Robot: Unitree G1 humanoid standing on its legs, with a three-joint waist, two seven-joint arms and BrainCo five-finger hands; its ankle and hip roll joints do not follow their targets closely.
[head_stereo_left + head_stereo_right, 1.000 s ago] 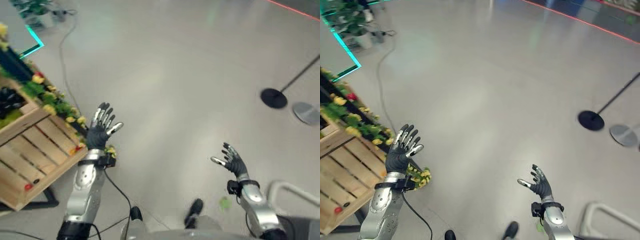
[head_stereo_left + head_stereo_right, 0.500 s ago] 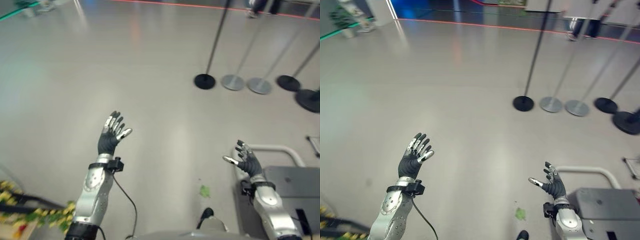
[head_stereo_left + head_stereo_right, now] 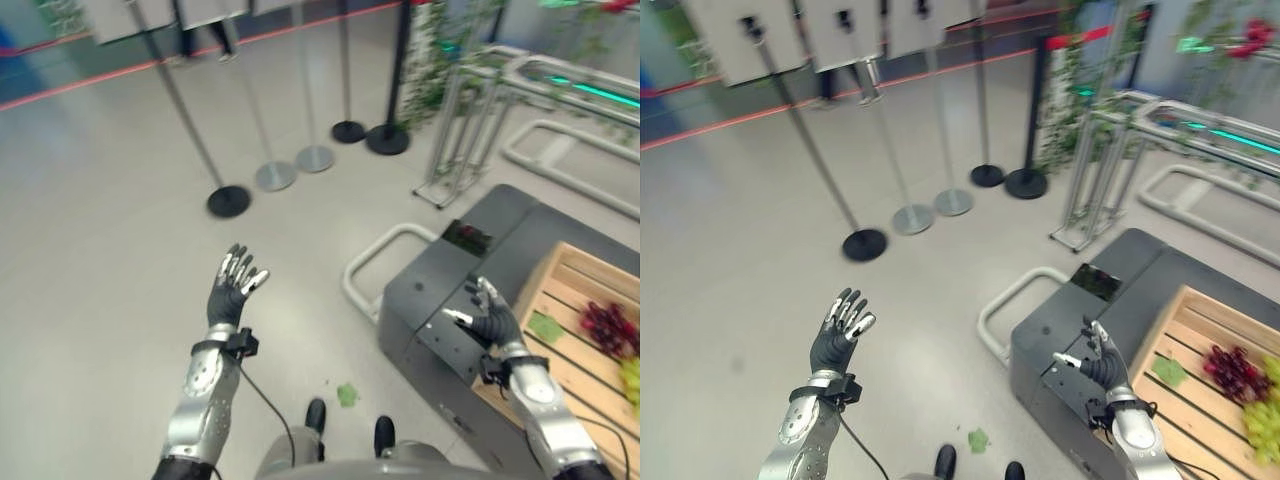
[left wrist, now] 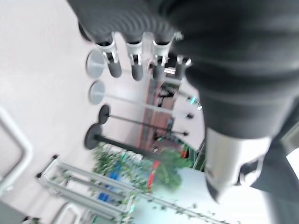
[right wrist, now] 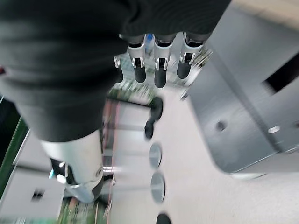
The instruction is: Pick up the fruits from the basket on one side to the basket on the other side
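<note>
Raising both arms in front of you, you hold the left robot hand [image 3: 231,290] over bare floor [image 3: 120,250] with its fingers straight and spread and nothing in it; the left wrist view shows the same straight fingers [image 4: 135,63] with the thumb apart. Your right robot hand [image 3: 487,318] hangs over the edge of a dark grey cabinet [image 3: 470,270], its fingers likewise extended and relaxed, empty. Just to the right of that hand sits a wooden slatted crate [image 3: 1200,400], and in it, further right of the hand, lie a bunch of dark red grapes [image 3: 1232,370] and a bunch of green grapes [image 3: 1265,415] beside it, with a green leaf [image 3: 1169,372] nearer the hand. Well ahead of both hands stand several barrier posts on round bases [image 3: 865,243], and a small green leaf [image 3: 347,394] lies on the floor between your arms.
</note>
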